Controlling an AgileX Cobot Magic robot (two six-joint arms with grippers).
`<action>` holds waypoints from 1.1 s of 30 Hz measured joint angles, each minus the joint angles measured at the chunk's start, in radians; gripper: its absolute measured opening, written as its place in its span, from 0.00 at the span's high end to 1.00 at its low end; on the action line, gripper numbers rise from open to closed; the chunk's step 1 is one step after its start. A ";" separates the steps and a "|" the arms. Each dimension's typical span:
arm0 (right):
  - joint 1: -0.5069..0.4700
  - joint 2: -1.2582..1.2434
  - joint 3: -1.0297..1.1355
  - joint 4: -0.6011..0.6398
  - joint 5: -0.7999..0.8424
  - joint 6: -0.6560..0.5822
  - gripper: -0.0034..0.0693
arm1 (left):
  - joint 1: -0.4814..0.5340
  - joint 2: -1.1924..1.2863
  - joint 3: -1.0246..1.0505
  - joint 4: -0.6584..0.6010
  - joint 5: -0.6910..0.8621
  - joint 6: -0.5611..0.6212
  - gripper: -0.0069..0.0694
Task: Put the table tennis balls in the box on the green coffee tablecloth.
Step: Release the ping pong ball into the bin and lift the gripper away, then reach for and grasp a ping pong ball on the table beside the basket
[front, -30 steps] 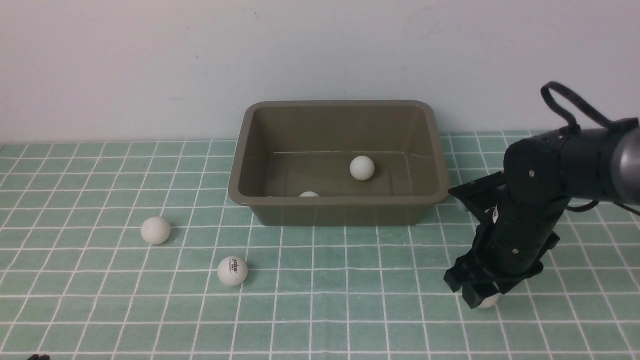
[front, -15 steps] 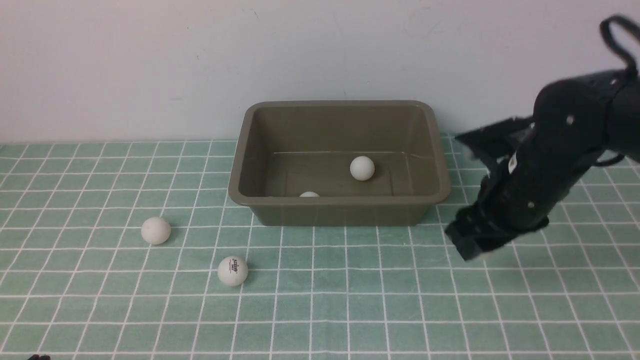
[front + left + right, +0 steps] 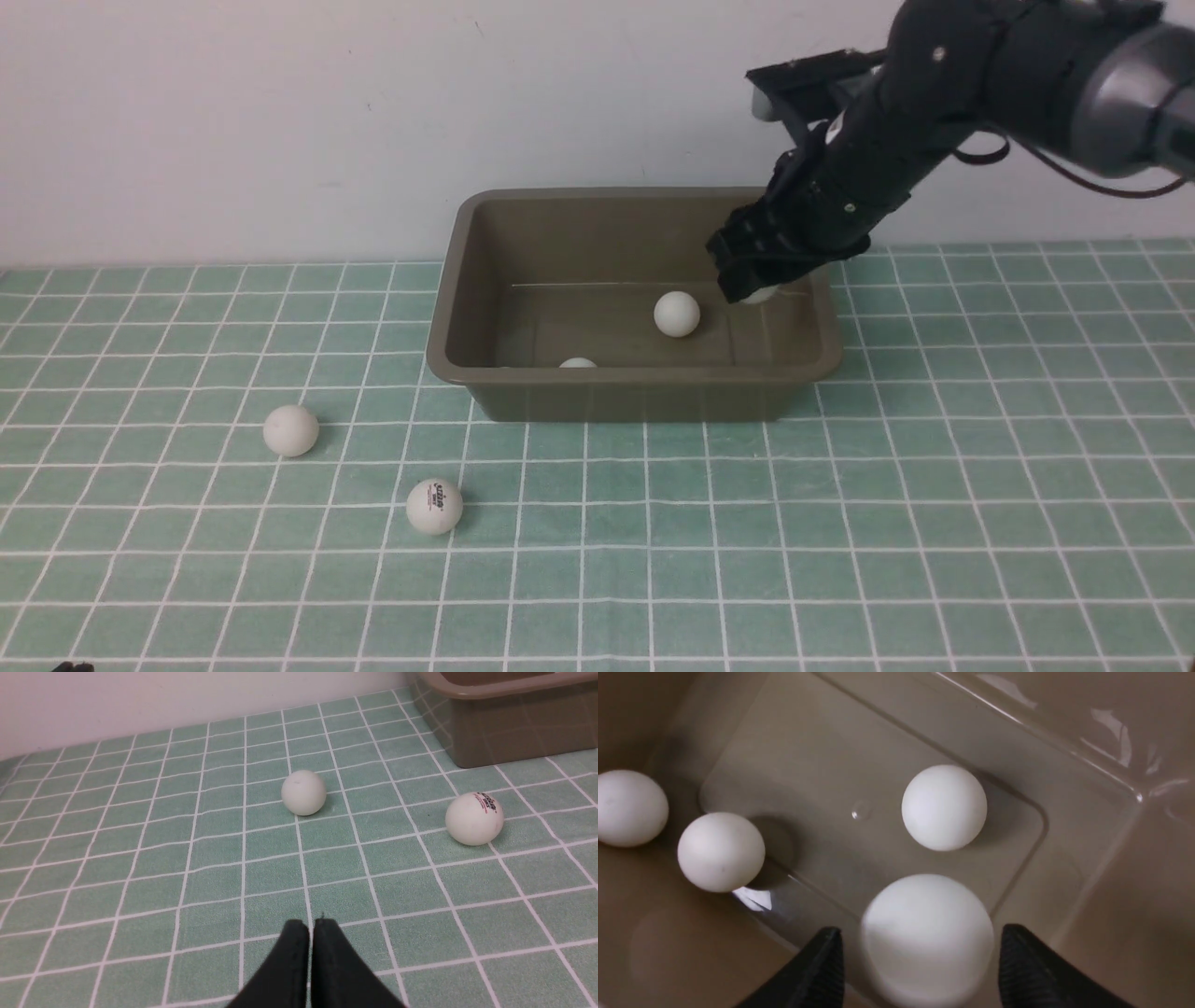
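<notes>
Two small matte white table tennis balls, a plain ball [image 3: 290,430] and a logo ball [image 3: 434,507], lie on the mint-green gridded tablecloth [image 3: 840,560] at the near left of the front view. Beyond them stands the rectangular olive-brown plastic box [image 3: 635,399]. The black right gripper [image 3: 750,286] hangs over the box's right end with a carried ball [image 3: 761,296] at its tips. A second ago this gripper sat low over the cloth at the near right, around that ball; it has since lifted and crossed to the box.

In the left wrist view the left gripper [image 3: 310,924] sits low over the cloth, jaws pressed together and empty, facing the two loose balls.

In the right wrist view the jaws stand apart, with a sliver of gap on each side of the carried ball. That ball shows blurred above the box floor, where three more balls [image 3: 943,807] lie. The step in hand looks like the drop itself. Next, the right arm should clear the rim, and the two balls on the cloth need fetching.
</notes>
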 joint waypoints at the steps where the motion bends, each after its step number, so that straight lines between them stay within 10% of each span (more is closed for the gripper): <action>1: 0.000 0.005 -0.009 0.000 0.004 -0.001 0.37 | 0.000 0.000 0.000 0.000 0.000 0.000 0.91; 15: 0.000 -0.077 -0.127 -0.048 0.120 -0.003 0.39 | 0.000 0.000 0.000 0.000 0.000 0.000 0.91; 33: -0.078 -0.860 -0.060 -0.112 0.149 0.011 0.82 | 0.000 0.000 0.000 0.000 0.000 0.000 0.91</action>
